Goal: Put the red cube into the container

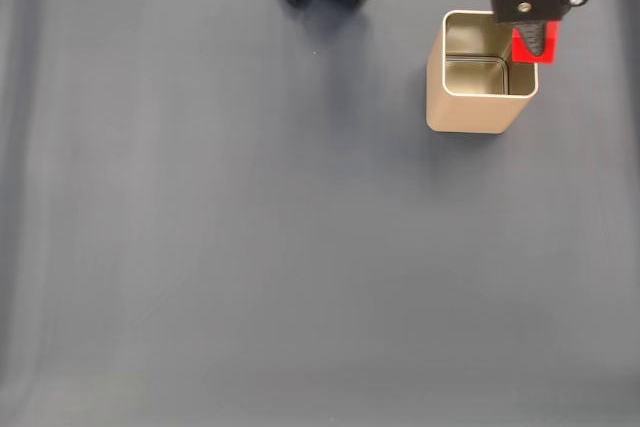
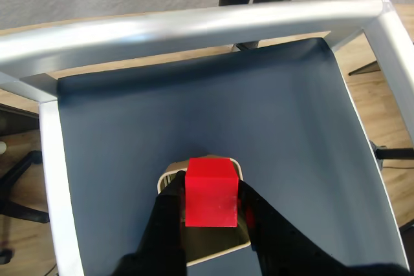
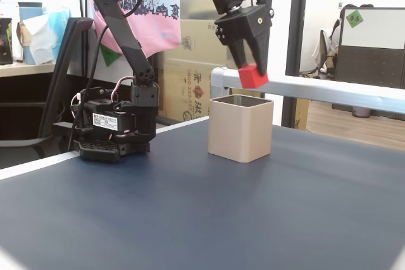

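1. While clamped between the gripper (image 3: 252,73) fingers, the red cube (image 3: 253,76) hangs just above the container (image 3: 240,128), clear of its rim.
2. Overhead fixed view: cube sits over the container's right rim, prob. not centred.
3. Container stands upright on dark blue counter (image 1: 250,247), near arm base (image 3: 114,134).

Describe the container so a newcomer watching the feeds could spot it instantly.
On the dark blue table, look just to the right of the black arm base. The container is a tall, square, beige tin with rounded corners, open-topped, directly under the gripper holding the red cube.
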Robot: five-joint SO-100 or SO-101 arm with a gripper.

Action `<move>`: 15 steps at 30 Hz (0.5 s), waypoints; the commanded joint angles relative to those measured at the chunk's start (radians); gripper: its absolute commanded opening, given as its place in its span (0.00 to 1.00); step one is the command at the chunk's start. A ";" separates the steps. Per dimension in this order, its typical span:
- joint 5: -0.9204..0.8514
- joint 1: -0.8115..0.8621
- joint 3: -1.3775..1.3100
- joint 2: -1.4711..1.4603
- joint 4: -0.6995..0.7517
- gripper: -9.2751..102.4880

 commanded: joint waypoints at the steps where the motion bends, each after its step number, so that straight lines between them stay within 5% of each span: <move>1: 0.034 0.012 0.000 0.049 0.012 0.08; 15: 0.035 0.046 0.064 0.071 0.014 0.08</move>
